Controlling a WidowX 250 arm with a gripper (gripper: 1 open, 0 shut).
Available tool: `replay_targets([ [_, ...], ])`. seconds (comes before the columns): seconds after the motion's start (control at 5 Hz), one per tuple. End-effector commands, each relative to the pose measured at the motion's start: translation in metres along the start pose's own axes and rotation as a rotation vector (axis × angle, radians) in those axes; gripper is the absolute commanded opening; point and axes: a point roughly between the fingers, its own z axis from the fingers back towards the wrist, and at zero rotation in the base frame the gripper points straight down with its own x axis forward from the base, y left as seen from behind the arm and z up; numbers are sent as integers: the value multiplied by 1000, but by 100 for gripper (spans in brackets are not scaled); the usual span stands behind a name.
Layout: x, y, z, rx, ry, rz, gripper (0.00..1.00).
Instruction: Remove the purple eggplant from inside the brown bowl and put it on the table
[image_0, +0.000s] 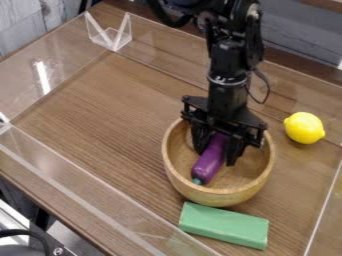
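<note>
The fingers (221, 147) point straight down into the brown bowl (181, 170) and are closed on the upper end of the purple eggplant (209, 163). The step in hand seems to be the grasp and the start of the lift. The eggplant is inside the bowl, hanging below the fingers, with its lower end close to the bowl floor. Its long axis is tilted: the upper end sits between the fingers and the lower end points down and toward the camera. The next move probably needs a clean rise above the rim, then a travel sideways to bare tabletop (107, 110), away from the yellow lemon (305, 127) and the green sponge (225, 223).
</note>
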Motion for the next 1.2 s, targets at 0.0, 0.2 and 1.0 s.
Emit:
replay_targets([
  [0.0, 7, 2, 20, -13, -66, 12, 0],
  [0.2, 6, 3, 21, -16, -65, 18, 0],
  [1.0, 3, 9, 27, -25, -65, 42, 0],
])
